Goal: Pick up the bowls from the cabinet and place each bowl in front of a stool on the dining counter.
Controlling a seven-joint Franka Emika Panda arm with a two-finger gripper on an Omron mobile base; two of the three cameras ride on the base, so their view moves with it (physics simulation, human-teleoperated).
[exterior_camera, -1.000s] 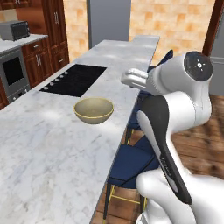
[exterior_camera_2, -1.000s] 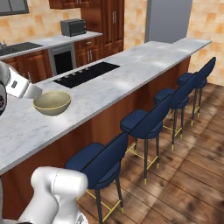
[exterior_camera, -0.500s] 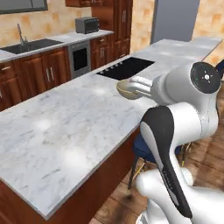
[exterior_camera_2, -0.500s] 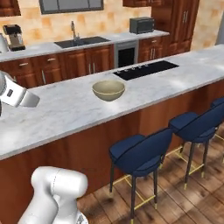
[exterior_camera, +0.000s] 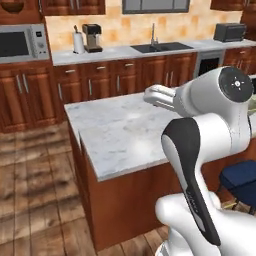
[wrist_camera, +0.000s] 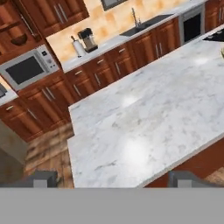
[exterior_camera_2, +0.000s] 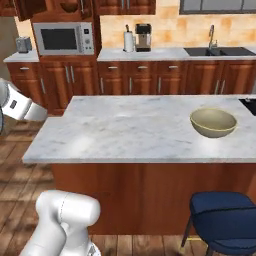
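Nearest in the hand view, the gripper (wrist_camera: 113, 178) hangs over the end of the tabletop (wrist_camera: 144, 131) with its jaws spread wide and nothing between them: an empty hand, as suits a trip to fetch the next bowl. In the right base view a navy stool (exterior_camera_2: 225, 222) stands tucked against the wood base, and the beige bowl (exterior_camera_2: 213, 122) sits upright on the marble just above it, near the front edge. That placement looks deliberate: one bowl already served in front of a seat, so about half the task appears done.

Farther off, across the wooden floor, runs the back wall: a microwave (exterior_camera_2: 63, 38) set into the cabinet (exterior_camera: 30, 95), a coffee maker (exterior_camera_2: 143, 37) and a sink (exterior_camera_2: 220, 50) on the rear worktop. In the open niche above the microwave a dark wooden bowl (wrist_camera: 20, 40) rests on the shelf, well apart from the arm. I judge that the next move calls for getting closer to that niche.
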